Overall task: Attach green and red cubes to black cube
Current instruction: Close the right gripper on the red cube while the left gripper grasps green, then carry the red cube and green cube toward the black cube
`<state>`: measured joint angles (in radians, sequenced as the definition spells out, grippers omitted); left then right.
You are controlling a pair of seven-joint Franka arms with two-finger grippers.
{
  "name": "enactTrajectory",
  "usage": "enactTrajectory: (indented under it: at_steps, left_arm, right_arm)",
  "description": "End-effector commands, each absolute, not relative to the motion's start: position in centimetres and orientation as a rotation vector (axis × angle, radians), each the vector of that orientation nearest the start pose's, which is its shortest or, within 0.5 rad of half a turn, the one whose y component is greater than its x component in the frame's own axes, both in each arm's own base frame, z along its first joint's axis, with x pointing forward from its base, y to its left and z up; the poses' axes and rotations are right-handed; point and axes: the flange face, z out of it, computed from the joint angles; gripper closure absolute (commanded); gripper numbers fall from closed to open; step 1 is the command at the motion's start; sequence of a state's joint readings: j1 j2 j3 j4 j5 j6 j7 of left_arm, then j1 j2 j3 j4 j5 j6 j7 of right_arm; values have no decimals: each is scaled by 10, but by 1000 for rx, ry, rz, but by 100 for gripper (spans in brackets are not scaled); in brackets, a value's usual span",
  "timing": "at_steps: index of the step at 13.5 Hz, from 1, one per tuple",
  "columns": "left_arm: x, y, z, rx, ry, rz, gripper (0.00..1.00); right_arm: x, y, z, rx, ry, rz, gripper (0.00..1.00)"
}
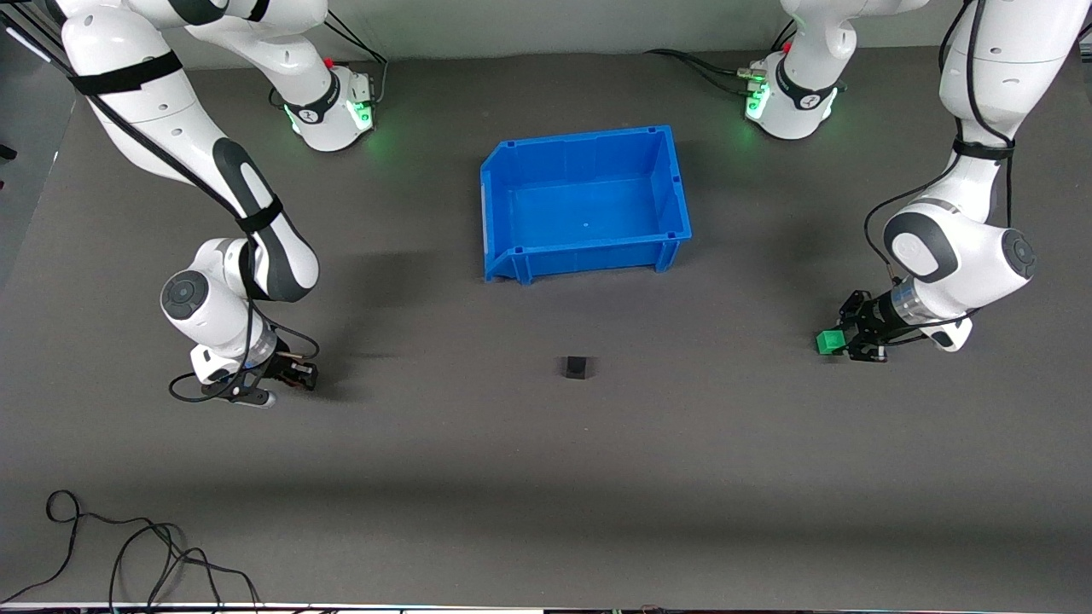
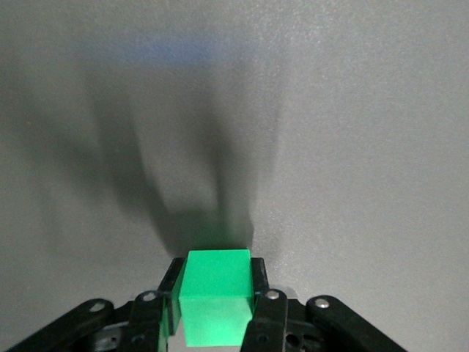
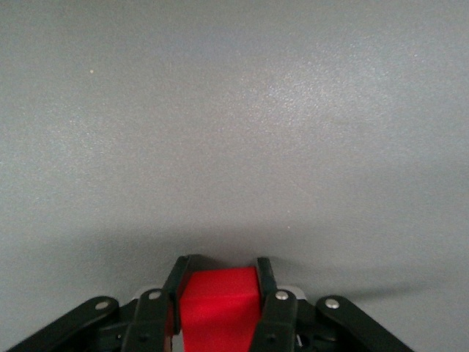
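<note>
Matte grey surface (image 1: pixel 546 477); glossy blue moulded bin (image 1: pixel 503 170), hollow. Left claw (image 1: pixel 840 341) at its own end, clamped on smooth green cube (image 2: pixel 215 304). Right claw (image 3: pixel 217 308) low at its end, clamped on red cube (image 3: pixel 218 301). Black cube (image 1: pixel 576 367) midway between, nearer camera than bin. Best brought in level, faces squared to black cube, pressed from both flanks evenly.

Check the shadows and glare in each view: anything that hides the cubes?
Front view: soft arm shadows on the grey table; the small matte black cube stays readable. Left wrist view: long dark shadows fan out over the mat from the bright green cube in the left gripper. Right wrist view: even light, mild sheen; the bright red cube in the right gripper is sharp.
</note>
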<state>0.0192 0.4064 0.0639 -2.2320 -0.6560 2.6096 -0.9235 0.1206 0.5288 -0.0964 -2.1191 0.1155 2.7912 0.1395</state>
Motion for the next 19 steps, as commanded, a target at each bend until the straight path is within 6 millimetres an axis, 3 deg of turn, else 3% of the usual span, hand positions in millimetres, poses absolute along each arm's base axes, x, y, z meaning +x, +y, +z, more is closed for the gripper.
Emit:
enactTrajectory:
  at_steps: [1, 3, 5, 7, 9, 12, 13, 14, 17, 19]
  left_arm:
    - [537, 58, 192, 2019, 2018, -190, 83]
    - [538, 58, 193, 2013, 2020, -190, 83]
    - [544, 59, 204, 1999, 2015, -170, 83]
    - [555, 59, 222, 1983, 1991, -184, 83]
    - [569, 58, 243, 1977, 1949, -258, 83]
    - [578, 59, 255, 1938, 1967, -278, 82]
    - [580, 55, 254, 1932, 1975, -275, 83]
    - [583, 45, 253, 1916, 1995, -276, 83]
    - [594, -5, 261, 1870, 2046, -241, 83]
    - [598, -46, 261, 1842, 2072, -205, 82]
  right_arm:
    - [591, 13, 167, -3096, 328, -230, 84]
    - [591, 13, 169, -3096, 328, -232, 100]
    - [592, 16, 172, -3088, 337, -233, 100]
    - [591, 21, 175, -2977, 560, -220, 100]
    - [589, 39, 174, -2858, 715, -197, 100]
    - [586, 51, 173, -2711, 912, -170, 100]
    - [585, 81, 176, -2646, 972, -156, 100]
    - [586, 105, 177, -2585, 1055, -140, 100]
    - [593, 148, 189, -2428, 1298, -96, 100]
    - [599, 164, 194, -2343, 1413, -71, 100]
